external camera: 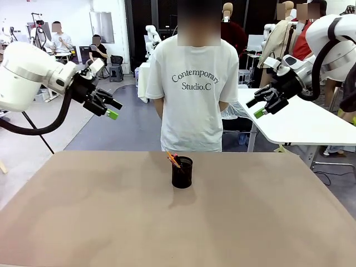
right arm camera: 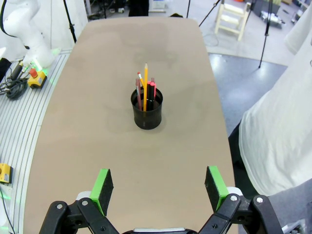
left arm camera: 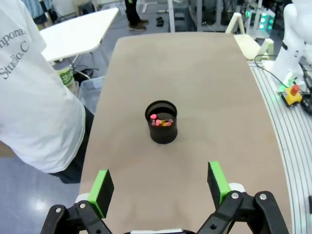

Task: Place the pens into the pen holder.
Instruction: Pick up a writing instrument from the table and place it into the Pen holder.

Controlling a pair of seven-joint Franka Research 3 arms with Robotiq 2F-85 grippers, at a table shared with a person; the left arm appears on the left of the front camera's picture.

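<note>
The black mesh pen holder [external camera: 182, 172] stands near the far middle of the table, and the pens [external camera: 173, 159] stick out of it: an orange-yellow one and dark red ones. In the right wrist view the pen holder [right arm camera: 146, 110] has the pens [right arm camera: 145, 89] upright inside. From above, the left wrist view shows the pen holder [left arm camera: 161, 122] with pen tips [left arm camera: 161, 120] in it. My left gripper [external camera: 111, 109] hangs open high at the left, empty. High at the right, my right gripper [external camera: 263, 107] is open and empty too. Both grippers [left arm camera: 159, 181] [right arm camera: 160, 183] are well away from the holder.
A person in a white T-shirt [external camera: 191, 94] stands at the table's far edge, behind the holder. The brown table [external camera: 111, 222] is bare around the holder. A white table [external camera: 303, 119] stands at the back right.
</note>
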